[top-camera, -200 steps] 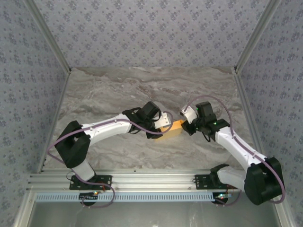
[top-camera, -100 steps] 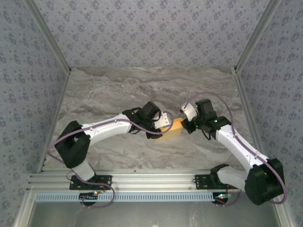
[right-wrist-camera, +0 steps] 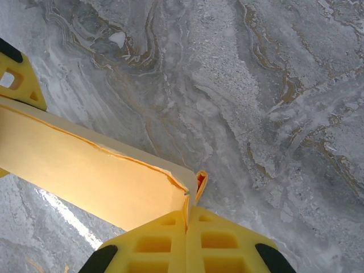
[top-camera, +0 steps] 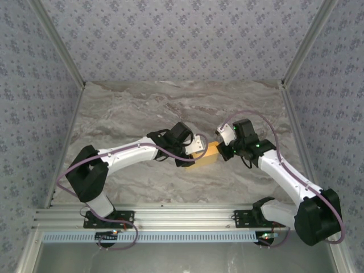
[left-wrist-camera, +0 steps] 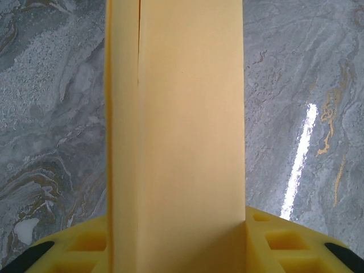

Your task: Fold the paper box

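The paper box (top-camera: 208,153) is a yellow-orange, flat, rectangular card box held just above the marble table between both arms. My left gripper (top-camera: 197,150) is shut on its left part; in the left wrist view the box (left-wrist-camera: 182,125) runs straight up from between the yellow fingers (left-wrist-camera: 296,242), with a seam along its left side. My right gripper (top-camera: 222,149) meets the box's right end. In the right wrist view its fingers (right-wrist-camera: 230,242) are pressed together, pinching the thin end edge of the box (right-wrist-camera: 85,170), whose top seam looks slightly torn.
The grey marble table (top-camera: 136,108) lies under both arms, with patterned walls and metal posts at the back and sides. An aluminium rail (top-camera: 182,219) carries the arm bases at the near edge. A left finger (right-wrist-camera: 17,74) shows in the right wrist view.
My right gripper has slid slightly left onto the box's right end and closed on its edge. The left arm and the box have stayed where they were.
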